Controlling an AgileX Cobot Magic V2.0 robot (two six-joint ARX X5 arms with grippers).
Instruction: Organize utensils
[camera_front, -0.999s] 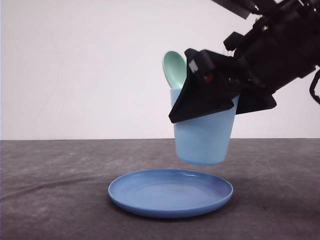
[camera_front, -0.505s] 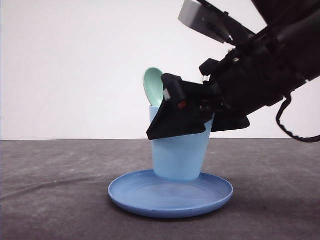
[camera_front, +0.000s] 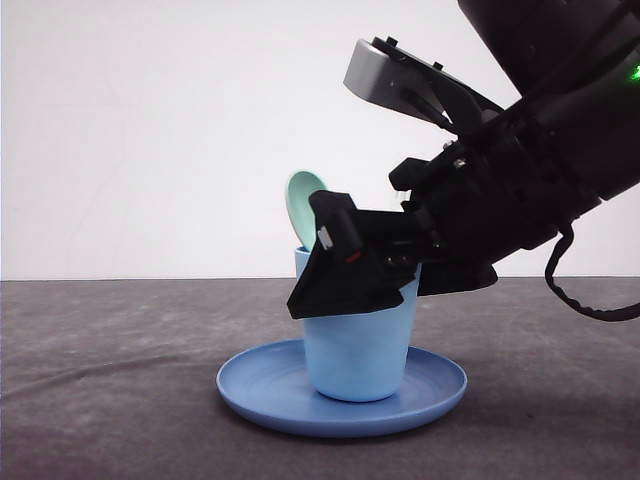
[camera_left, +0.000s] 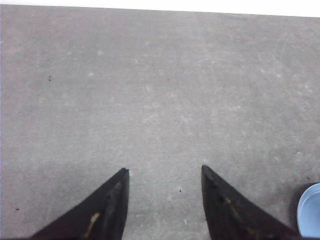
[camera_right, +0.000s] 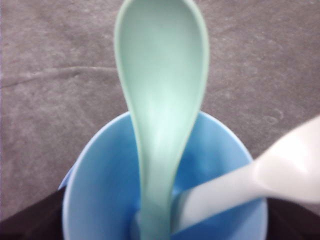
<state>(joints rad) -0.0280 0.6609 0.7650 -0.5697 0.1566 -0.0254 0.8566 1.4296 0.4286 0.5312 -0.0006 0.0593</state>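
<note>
While the left gripper (camera_left: 165, 200) hovers over bare grey table (camera_left: 150, 90) with its jaws spread and nothing between them, a round blue plate (camera_front: 250, 392) lies on the table at mid-scene. On the plate's centre stands a light blue cup (camera_front: 357, 350), upright. The right gripper (camera_front: 345, 275) reaches in from the right and clamps the cup's upper wall, its black fingers (camera_front: 335, 290) pressed against the rim. Inside the cup stand the mint-green spoon (camera_right: 160, 100), bowl up and leaning toward the left, and the white fork (camera_right: 250, 185), handle down beside the spoon, its upper end blurred.
</note>
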